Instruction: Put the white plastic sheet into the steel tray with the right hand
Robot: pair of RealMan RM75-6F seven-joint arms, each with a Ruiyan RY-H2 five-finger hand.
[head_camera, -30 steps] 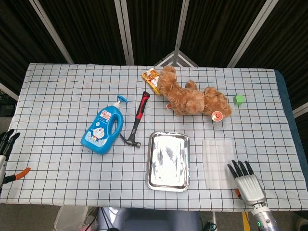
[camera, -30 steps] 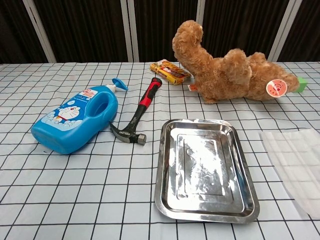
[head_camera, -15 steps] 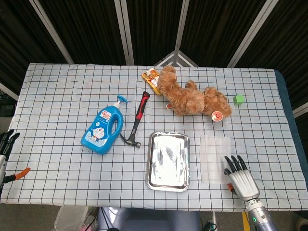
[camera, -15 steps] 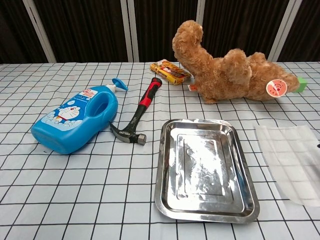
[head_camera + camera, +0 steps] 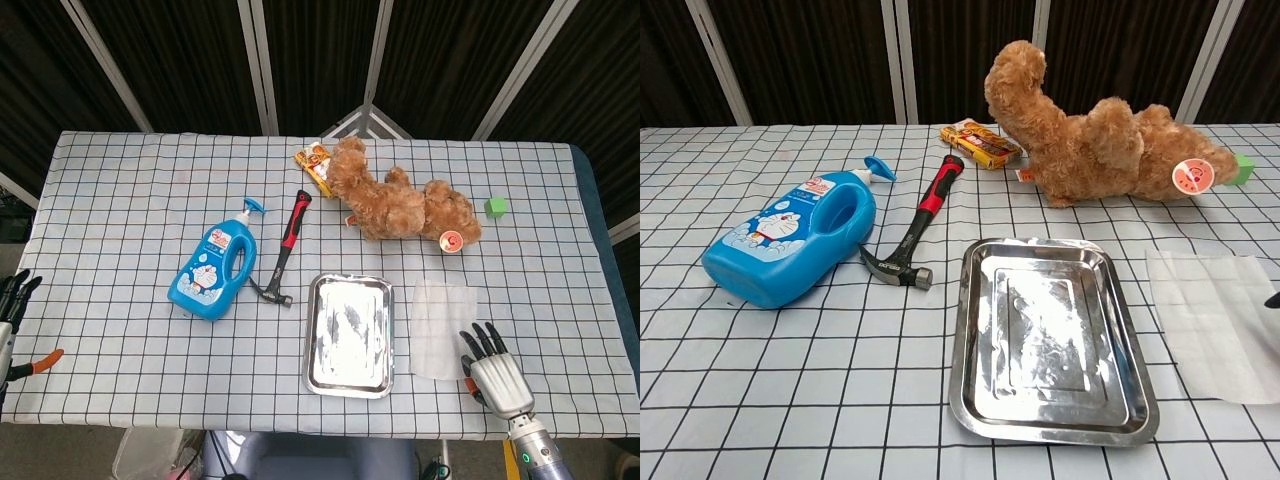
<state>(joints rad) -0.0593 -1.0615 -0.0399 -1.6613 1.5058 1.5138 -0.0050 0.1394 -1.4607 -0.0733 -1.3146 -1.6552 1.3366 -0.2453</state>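
A wide bench covered by a white cloth with a black grid pattern is seen from above and from chest height. A brown plush teddy bear is laid on its side toward the far right, with a flat orange snack packet just beside its head and a small green cube near its feet. A rectangular shiny steel tray is set near the front edge, roughly at centre. A blue plastic detergent bottle with a cartoon label is laid on its side left of the tray, its spout pointing away. The white translucent plastic sheet is spread flat on the cloth just to the right of the tray, close to it but not inside it. A hammer with a red-and-black handle is placed between bottle and tray, its metal head toward the front. The right hand is positioned at the near right corner of the sheet, its dark fingers spread apart and extended, fingertips at the sheet's edge, nothing grasped. The left hand is seen only partly at the far left edge; it is open.
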